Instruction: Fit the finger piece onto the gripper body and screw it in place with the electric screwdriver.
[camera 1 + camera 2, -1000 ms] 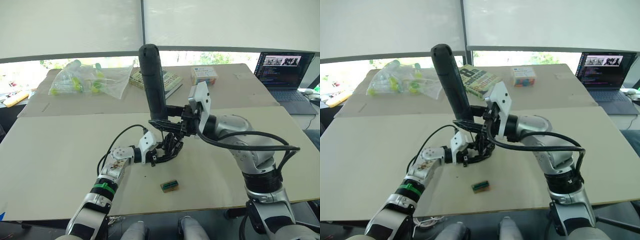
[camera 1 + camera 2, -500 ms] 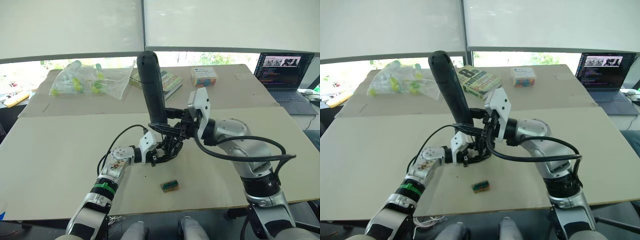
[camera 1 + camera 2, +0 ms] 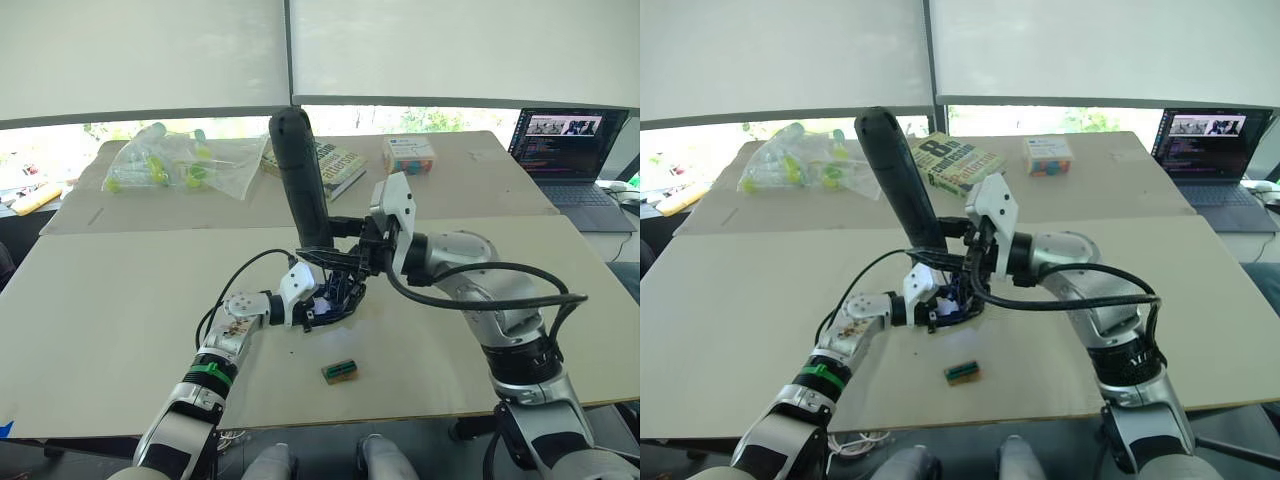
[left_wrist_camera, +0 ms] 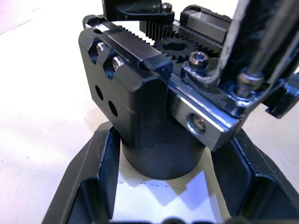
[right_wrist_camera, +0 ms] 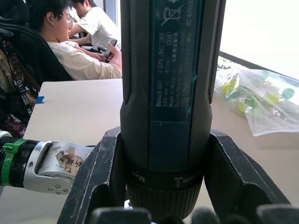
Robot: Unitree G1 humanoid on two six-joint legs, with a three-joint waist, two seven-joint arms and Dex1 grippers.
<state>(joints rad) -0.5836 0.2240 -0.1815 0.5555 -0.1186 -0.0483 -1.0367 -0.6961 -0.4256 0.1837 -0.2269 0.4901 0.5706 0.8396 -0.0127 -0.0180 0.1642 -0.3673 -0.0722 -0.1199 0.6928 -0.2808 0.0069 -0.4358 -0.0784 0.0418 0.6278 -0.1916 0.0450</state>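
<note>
Near the middle of the tan table [image 3: 120, 300] we see the gripper body [image 3: 335, 300], a small dark mechanism sitting on the surface, with a faint bluish-white glow on it. Our left gripper [image 3: 318, 308] reaches in low from the left side, and in the left wrist view its two black fingers [image 4: 105, 172] sit on either side of the round base of the gripper body [image 4: 159, 130], pinching it. That same view shows the toothed rack, several screw heads and a metal bracket on top of the mechanism; we cannot pick out the finger piece as a separate part.

Directly above it, our right gripper [image 3: 345, 255] clamps the electric screwdriver [image 3: 300, 180] around its lower end. The thick black handle stands nearly upright, leaning slightly toward our left, with the rounded end uppermost. The right wrist view shows the fingers [image 5: 100, 172] pressed against both sides of the screwdriver barrel [image 5: 168, 93]. The bit end points down into the gripper body, though where it touches is hidden.

Just in front of the mechanism, apart from it, lies a small tan-and-green block [image 3: 340, 371]. Farther back on the table are a clear bag of green-capped tubes [image 3: 170, 165], a book [image 3: 958, 165] and a small box [image 3: 408, 154]. A laptop [image 3: 570, 150] stands open at the far right. Two people [image 5: 70, 42] sit beyond the table in the right wrist view.
</note>
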